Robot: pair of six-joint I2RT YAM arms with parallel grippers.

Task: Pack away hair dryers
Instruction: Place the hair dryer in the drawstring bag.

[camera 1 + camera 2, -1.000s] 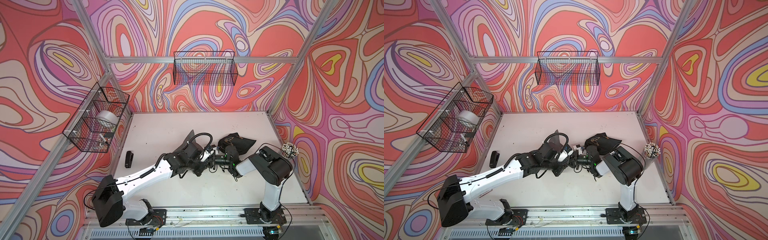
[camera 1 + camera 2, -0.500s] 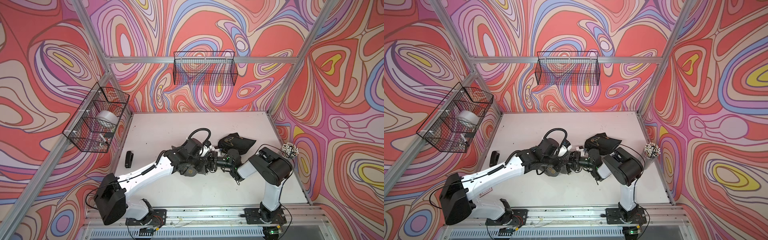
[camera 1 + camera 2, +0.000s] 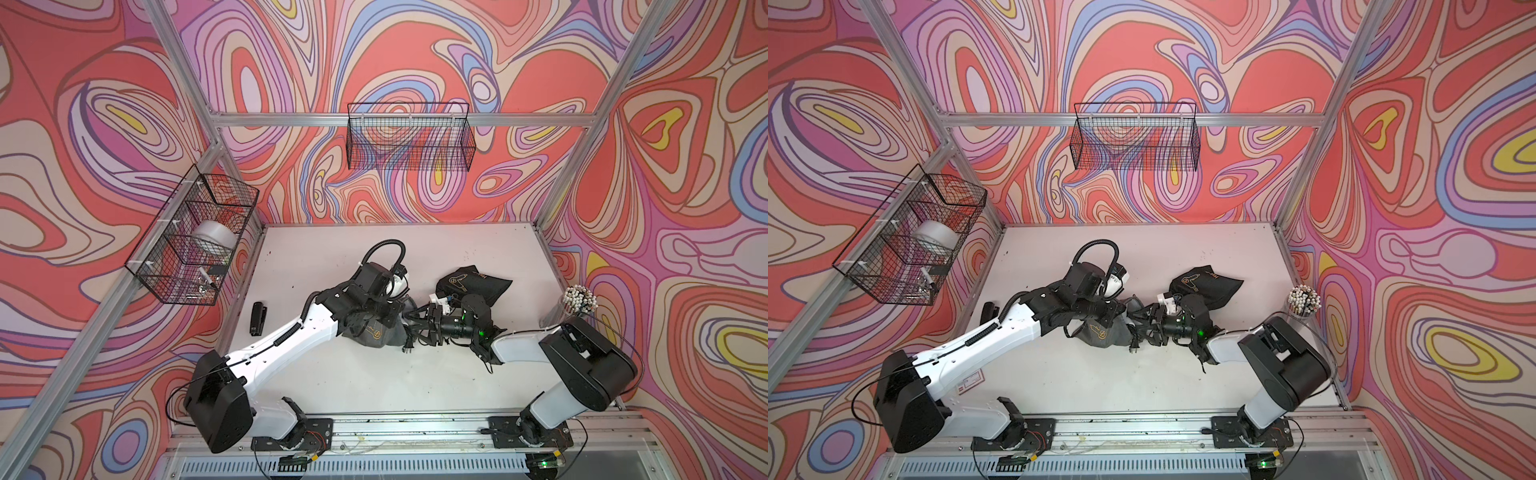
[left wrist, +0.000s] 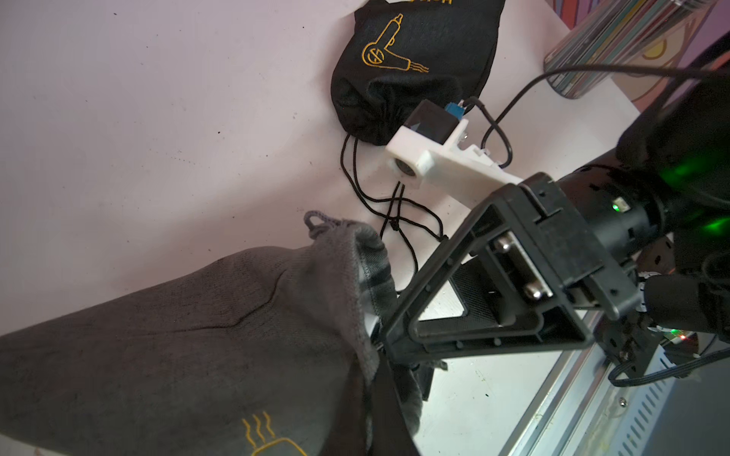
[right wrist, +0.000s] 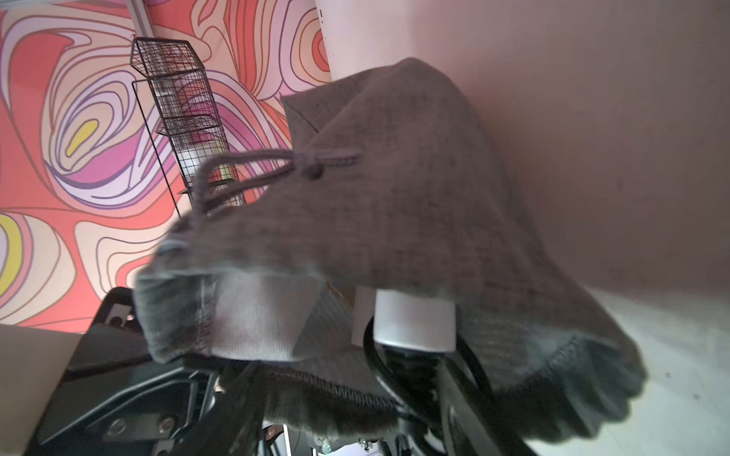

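Poking from grey pouch [image 5: 395, 197], white dryer [image 5: 411, 323] betw. R gripper [image 3: 417, 327] fingers.

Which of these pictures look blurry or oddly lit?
Right wrist view: the grey fabric drawstring pouch, its near hem smeared and dim; left wrist view: that pouch is crisp, green light glows blurred at one edge; both top views: sharp, evenly lit.

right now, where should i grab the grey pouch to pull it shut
Pinch the drawstring just beside its knot, where the cord stands clear of the grey pouch cloth. Come in from the mouth side, where the right gripper is, with the jaws across the cord. The cord is thin, so the knot should help stop it slipping.
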